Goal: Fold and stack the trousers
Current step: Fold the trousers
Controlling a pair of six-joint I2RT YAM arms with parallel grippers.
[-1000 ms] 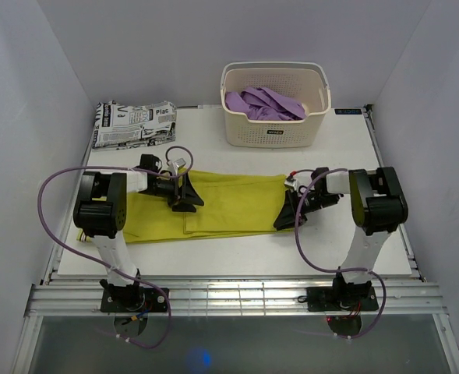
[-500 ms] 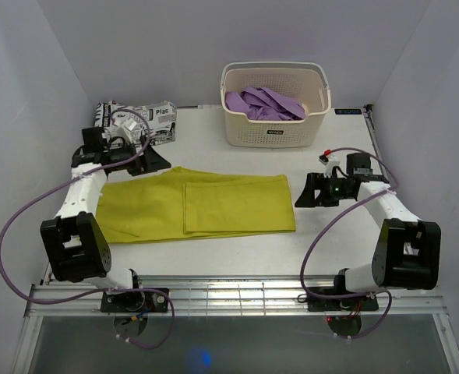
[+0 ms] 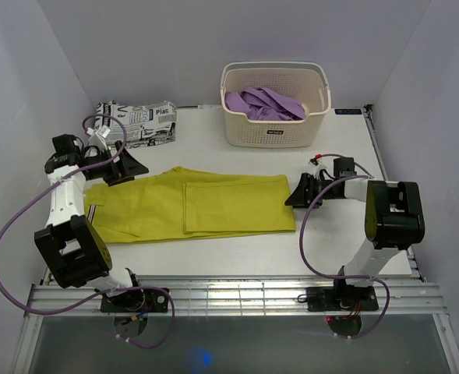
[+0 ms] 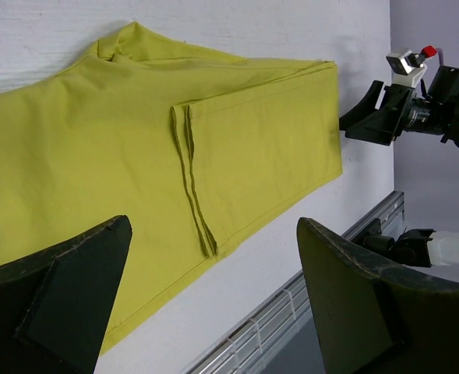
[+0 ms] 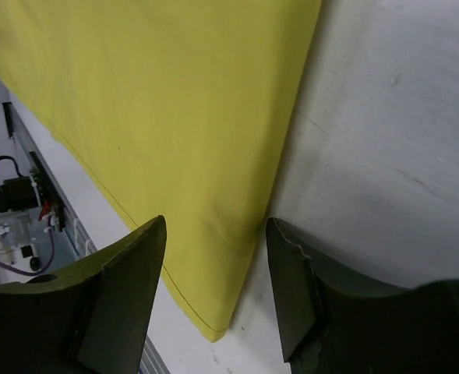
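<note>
A: What do we count, starting from our side?

B: Nearest us are two arms bolted at the edge of the one table (image 3: 330, 241). Each carries a claw, so there are two: the left gripper (image 3: 134, 166) and the right gripper (image 3: 293, 192). Past the bases we count one pair of trousers (image 3: 213, 204). It lies flat across the middle of the table, with its right part doubled over on itself.

A: And farther back?

B: There is one folded newspaper-print garment (image 3: 132, 123) at the far left and one white basket (image 3: 248, 128) at the far middle. One purple garment (image 3: 264, 104) is heaped inside the basket.

A: Where do the trousers lie from the left gripper?

B: We see that gripper by their far left corner, and the cloth stretches away from it to the right. Its fingers (image 4: 65, 296) stand wide apart with nothing between them — released.

A: And from the right gripper?

B: It sits at the trousers' right end, at the folded edge. From its wrist we see one finger (image 5: 120, 304) over the yellow cloth and the other over bare table, with the cloth's edge running through the gap. The jaws are parted and pinch nothing — whether a fingertip touches the cloth we cannot tell.
</note>
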